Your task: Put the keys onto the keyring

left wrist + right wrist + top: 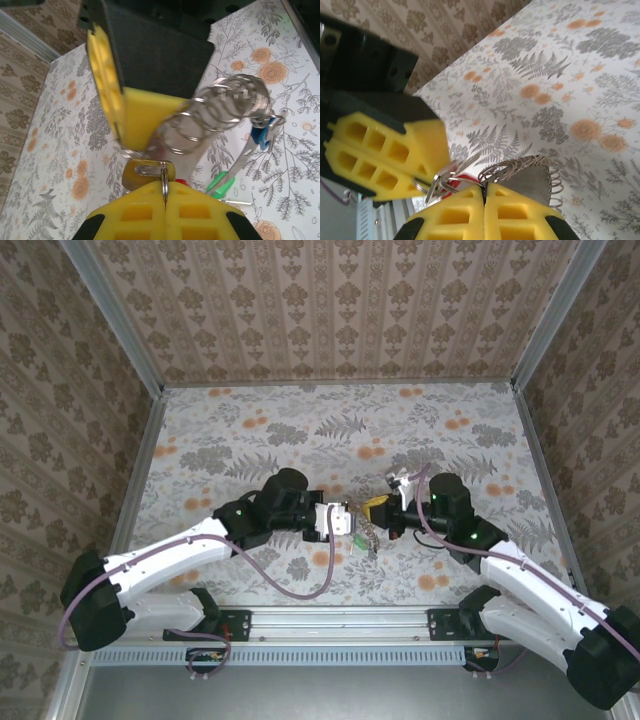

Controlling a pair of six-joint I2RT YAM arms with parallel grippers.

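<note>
Both grippers meet at the table's middle. My left gripper (165,189) is shut on a small split ring (164,176) that passes through the slot of a brass key head (140,176). A red key head (181,180) peeks out beside it. The keyring (232,97), a loop of linked wire rings, hangs between the grippers, with a blue key (258,137) and a green key (224,181) dangling from it. My right gripper (484,186) is shut on the keyring's wire (527,167), close to the red head (462,179). From above, the keyring (368,536) droops between the left gripper (350,520) and the right gripper (381,512).
The floral table top (300,430) stretches behind and beside the grippers. Patterned walls (330,300) close it in on three sides, and a metal rail (330,622) runs along the near edge. The right gripper's yellow pads (145,112) sit just ahead of my left fingers.
</note>
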